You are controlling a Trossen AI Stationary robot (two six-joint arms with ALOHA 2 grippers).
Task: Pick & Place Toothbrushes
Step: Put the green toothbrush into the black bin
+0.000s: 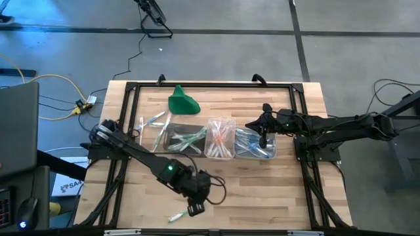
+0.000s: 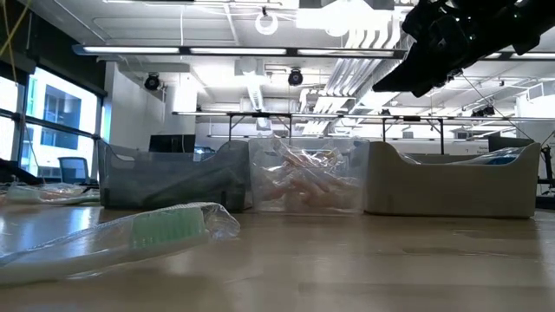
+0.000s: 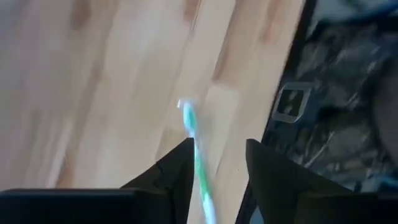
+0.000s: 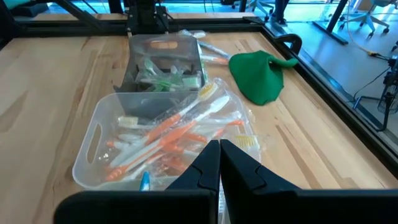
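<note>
One green-and-white toothbrush [image 1: 177, 215] lies flat on the wood by the table's near edge; the low view shows it in a clear wrapper [image 2: 130, 236]. My left gripper [image 1: 195, 209] hovers over it, open. In the left wrist view [image 3: 217, 146] the toothbrush [image 3: 189, 121] runs between the fingers, close to one of them, and I cannot tell if it touches. Three tubs stand in a row: green brushes [image 1: 186, 139], orange ones [image 1: 220, 137], blue ones [image 1: 254, 144]. My right gripper [image 1: 264, 134] is above the blue tub, shut [image 4: 219, 144] and holding nothing I can see.
Loose toothbrushes [image 1: 154, 124] lie on the table left of the green-brush tub. A green cloth lump [image 1: 182, 101] sits toward the far edge. A black frame [image 1: 134, 88] borders the tabletop. Bare wood spreads along the near side, to the right of my left gripper.
</note>
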